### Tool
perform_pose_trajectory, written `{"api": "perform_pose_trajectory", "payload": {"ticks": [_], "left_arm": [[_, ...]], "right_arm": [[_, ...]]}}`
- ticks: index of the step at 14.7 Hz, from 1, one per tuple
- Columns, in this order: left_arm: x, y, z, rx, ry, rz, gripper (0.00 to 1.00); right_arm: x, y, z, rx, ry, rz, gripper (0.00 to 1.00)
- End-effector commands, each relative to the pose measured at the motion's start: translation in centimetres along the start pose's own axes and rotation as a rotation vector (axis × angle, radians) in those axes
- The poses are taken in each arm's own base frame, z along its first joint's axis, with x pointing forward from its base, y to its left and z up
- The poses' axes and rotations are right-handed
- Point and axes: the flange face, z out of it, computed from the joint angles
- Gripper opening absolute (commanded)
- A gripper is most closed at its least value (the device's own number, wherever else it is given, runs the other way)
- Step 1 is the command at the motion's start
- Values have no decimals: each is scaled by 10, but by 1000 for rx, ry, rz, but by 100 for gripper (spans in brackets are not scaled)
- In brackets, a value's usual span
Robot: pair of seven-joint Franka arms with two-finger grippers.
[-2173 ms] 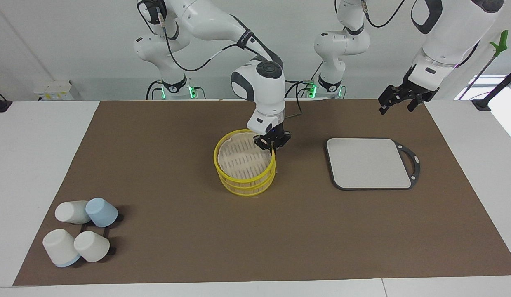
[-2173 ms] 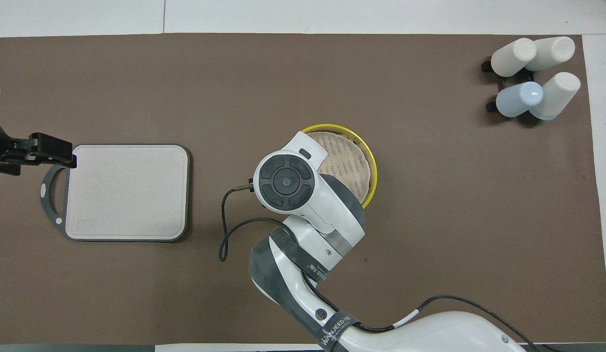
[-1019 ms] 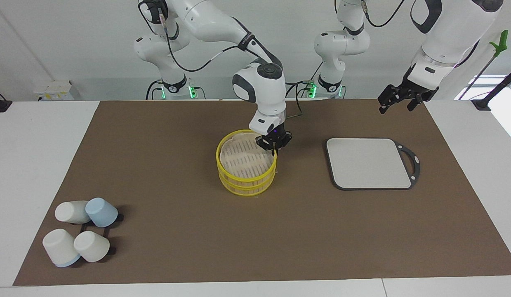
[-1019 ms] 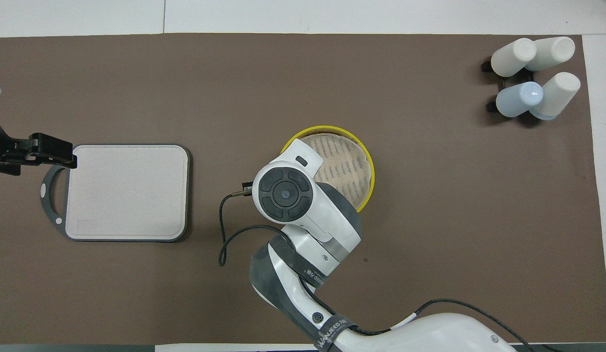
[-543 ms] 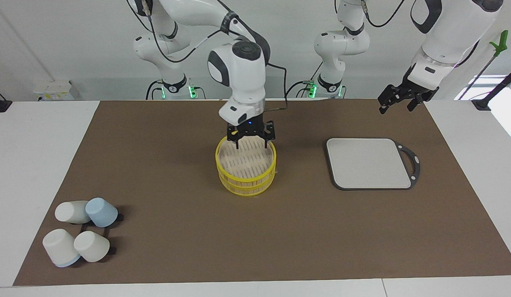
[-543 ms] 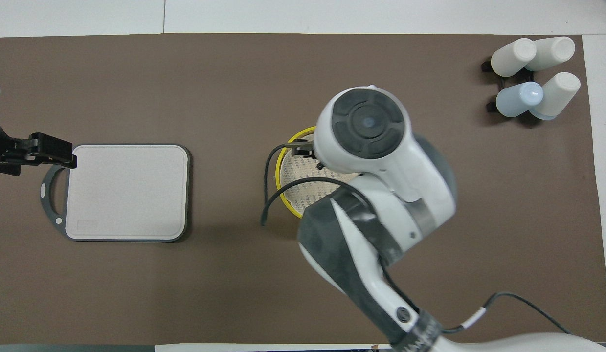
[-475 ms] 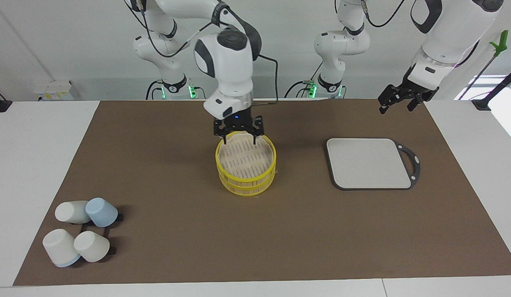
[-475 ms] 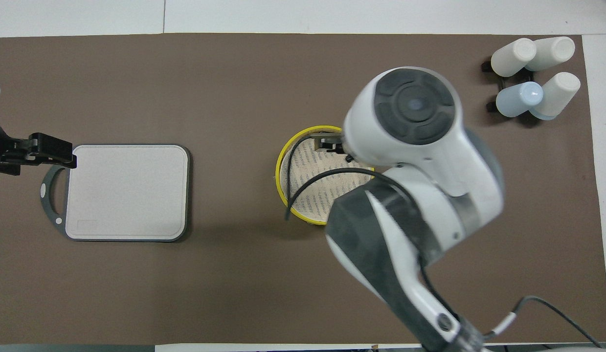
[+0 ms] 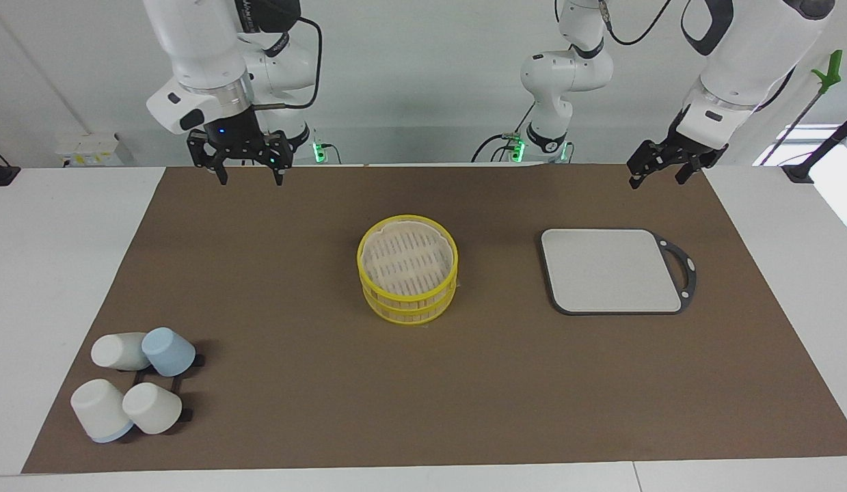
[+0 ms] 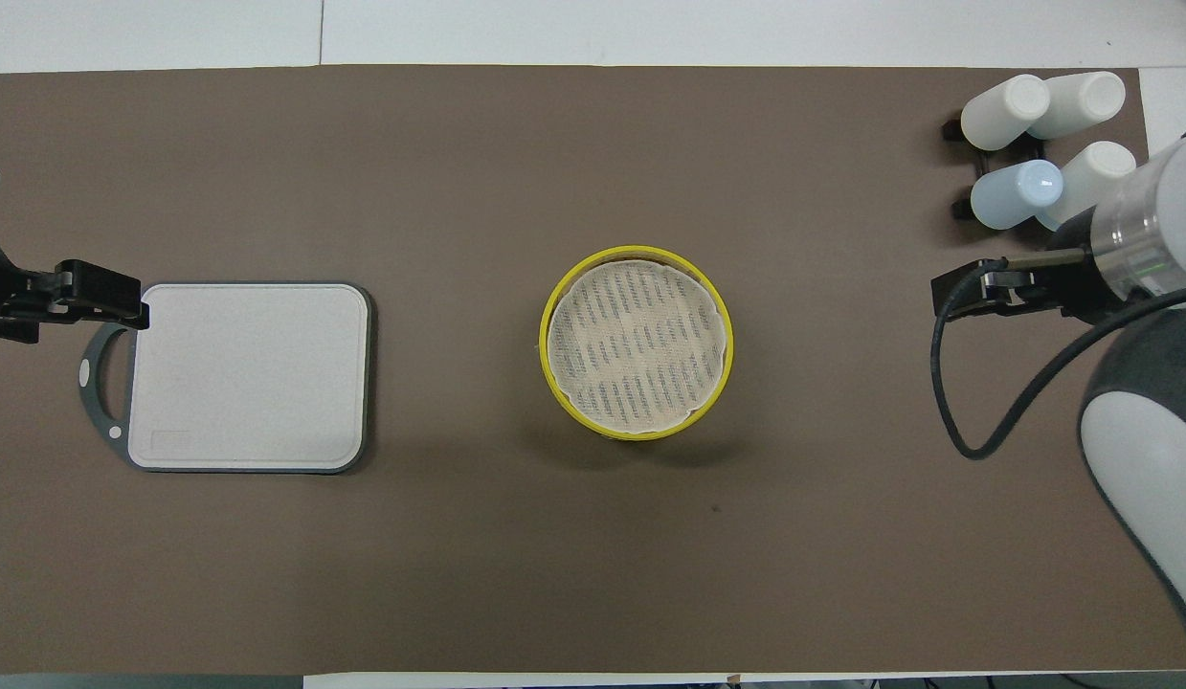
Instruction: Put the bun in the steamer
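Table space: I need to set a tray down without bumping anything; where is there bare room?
Bare brown mat lies between the steamer and the cups, and between the steamer and the grey board. The cups crowd the corner at the right arm's end.

Legible text, labels, brands, numbers, signs: none.

- Right arm (image 9: pixel 211 41): dark band near the top edge of the facing view carries pale lettering, too small and cut off to read.
- Board (image 9: pixel 611 270): faint rectangular mark in one corner, seen in the overhead view; no characters can be made out.
- Steamer (image 9: pixel 407 278): the rows of short dark marks across its top are a weave or slat pattern, not writing.
- Cups (image 9: pixel 132 386): plain surfaces.
- Tabletop (image 9: pixel 54 273): plain.
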Motion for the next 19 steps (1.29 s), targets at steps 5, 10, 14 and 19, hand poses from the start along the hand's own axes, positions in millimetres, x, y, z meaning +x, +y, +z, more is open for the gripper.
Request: {"api": "perform_pose_trajectory", "payload": {"ticks": [5,10,14,19], "left_arm": [[0,-3,-6,16,9,10,100],[0,-2,-6,16,10,12,100],[0,-2,-6,16,10,12,100],[1,-2,-6,15,16,12,100]], "right_arm": [[14,14,9,42,-40,5,100],[19,28,4,49,-17,-42,100],[20,31,8,52,-19,-32,100],[21,36,5,55,-3,-21,100]]}}
